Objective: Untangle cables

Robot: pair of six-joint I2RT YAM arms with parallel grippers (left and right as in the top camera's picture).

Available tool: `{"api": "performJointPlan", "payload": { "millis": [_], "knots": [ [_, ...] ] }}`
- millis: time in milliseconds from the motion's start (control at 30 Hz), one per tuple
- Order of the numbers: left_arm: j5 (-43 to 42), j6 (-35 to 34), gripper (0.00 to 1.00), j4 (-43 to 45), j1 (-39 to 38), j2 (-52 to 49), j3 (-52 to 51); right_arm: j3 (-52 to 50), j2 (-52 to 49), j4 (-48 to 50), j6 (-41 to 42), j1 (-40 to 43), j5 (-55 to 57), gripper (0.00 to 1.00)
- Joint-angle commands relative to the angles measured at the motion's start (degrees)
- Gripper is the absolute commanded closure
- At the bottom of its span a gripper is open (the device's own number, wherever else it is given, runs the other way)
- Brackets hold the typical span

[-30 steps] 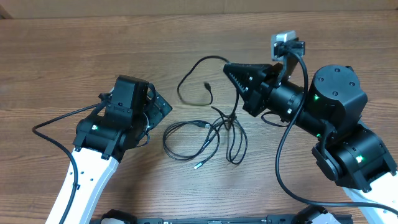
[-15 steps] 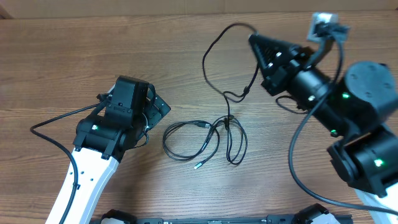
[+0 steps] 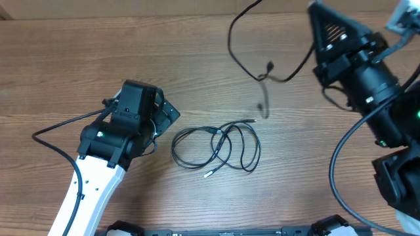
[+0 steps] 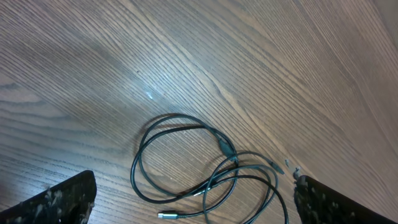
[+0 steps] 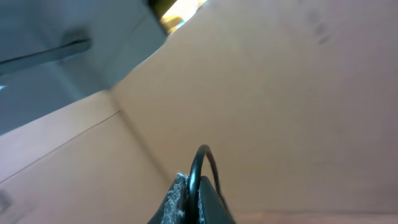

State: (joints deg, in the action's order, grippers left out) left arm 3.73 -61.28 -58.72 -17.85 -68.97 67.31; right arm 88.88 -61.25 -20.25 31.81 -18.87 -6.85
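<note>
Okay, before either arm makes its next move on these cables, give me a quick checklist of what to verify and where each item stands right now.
1. Right gripper holding the lifted cable: ok, shut on it.
2. Lifted cable free of the coil: ok, the overhead view shows no strand linking them, though its dangling end is blurred.
3. Left gripper ready: ok, open, beside the coil, not touching it.
4. Coil untangled: not ok, its loops cross each other on the table.
5. Dangling end clear of the table: cannot tell.
</note>
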Motion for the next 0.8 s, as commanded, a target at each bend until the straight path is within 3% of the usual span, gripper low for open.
{"api": "performJointPlan", "payload": {
  "millis": [0,367,767],
  "knots": [
    [1.18,0.90,0.00,0.04,0.22,-0.37,1.09,1.53,0.00,-0.07,-5.55,3.50,8.31,0.96],
    [1.18,0.90,0.00,0.04,0.22,-0.37,1.09,1.53,-3.89,-8.11,-12.76,14.95,30.88,0.96],
    [1.18,0.90,0.00,0.04,0.22,-0.37,1.09,1.51,-4.35,-14.23,-12.79,28.35,50.95,0.96]
  ]
}}
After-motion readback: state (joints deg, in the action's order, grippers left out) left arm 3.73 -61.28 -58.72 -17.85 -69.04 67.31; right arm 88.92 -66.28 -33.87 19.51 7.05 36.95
